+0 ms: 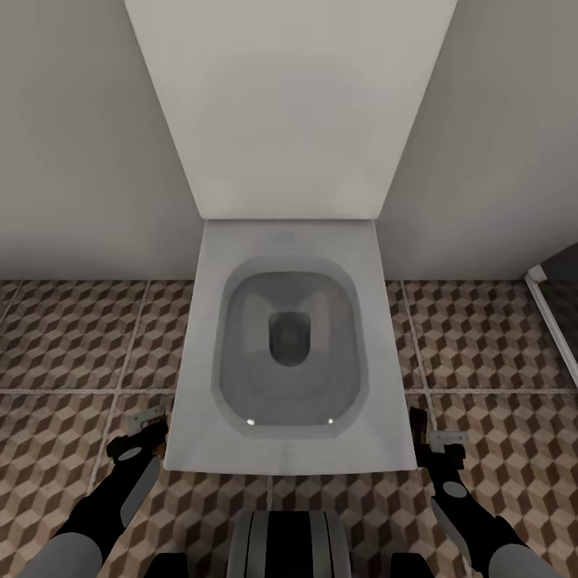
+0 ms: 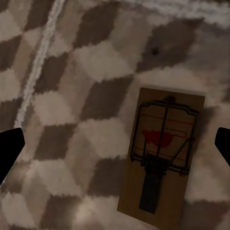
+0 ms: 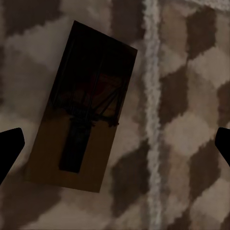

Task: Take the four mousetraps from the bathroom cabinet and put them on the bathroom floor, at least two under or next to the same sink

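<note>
Both grippers, left and right, spread apart beside toilet, over one mousetrap and another lying flat on bathroom floor; best lifted straight up, avoiding nudges.

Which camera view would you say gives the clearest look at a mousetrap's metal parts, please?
The left wrist view: its mousetrap lies well lit on the bathroom floor, wire frame and red print plain. The right wrist view shows another mousetrap, shadowed and murky. The head view shows the toilet and floor tiles.
</note>
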Tool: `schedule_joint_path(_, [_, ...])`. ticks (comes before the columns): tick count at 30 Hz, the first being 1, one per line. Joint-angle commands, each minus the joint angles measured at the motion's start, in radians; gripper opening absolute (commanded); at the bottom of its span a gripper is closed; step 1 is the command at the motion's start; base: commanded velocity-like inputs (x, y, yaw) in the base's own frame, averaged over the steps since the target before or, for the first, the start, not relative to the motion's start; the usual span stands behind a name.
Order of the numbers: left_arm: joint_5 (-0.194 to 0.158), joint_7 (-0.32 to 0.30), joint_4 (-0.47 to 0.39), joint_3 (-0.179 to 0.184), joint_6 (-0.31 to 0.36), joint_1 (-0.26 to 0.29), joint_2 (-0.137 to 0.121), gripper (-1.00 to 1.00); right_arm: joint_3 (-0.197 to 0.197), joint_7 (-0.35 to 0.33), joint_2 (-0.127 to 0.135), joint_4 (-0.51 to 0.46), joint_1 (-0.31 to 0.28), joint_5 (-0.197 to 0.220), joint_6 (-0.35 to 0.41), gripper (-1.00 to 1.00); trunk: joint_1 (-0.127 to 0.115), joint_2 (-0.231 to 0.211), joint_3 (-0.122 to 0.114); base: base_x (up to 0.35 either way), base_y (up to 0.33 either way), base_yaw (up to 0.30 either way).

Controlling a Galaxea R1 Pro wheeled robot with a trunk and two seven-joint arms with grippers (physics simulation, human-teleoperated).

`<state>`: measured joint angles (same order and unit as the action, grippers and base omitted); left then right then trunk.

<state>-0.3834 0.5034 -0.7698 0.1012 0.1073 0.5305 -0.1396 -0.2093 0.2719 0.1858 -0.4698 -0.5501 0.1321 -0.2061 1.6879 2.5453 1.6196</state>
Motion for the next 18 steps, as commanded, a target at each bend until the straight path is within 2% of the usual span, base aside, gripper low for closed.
schedule_joint_path(1, [-0.005,0.009,-0.002,0.006,0.005,0.0,-0.002,1.0,-0.009,0.006,0.001,0.0,-0.001,0.011,-0.004,1.0,0.0,0.0,0.001,-0.002,0.0,0.0])
schedule_joint_path(7, [-0.005,0.009,-0.002,0.006,0.005,0.0,-0.001,1.0,-0.009,0.006,0.001,0.0,-0.001,0.012,-0.004,1.0,0.0,0.0,0.001,-0.115,0.0,0.0])
schedule_joint_path(18, [-0.005,0.009,-0.002,0.006,0.002,0.0,0.0,1.0,-0.009,0.006,0.001,0.0,-0.001,0.012,-0.003,1.0,0.0,0.0,0.001,-0.307,0.0,0.0])
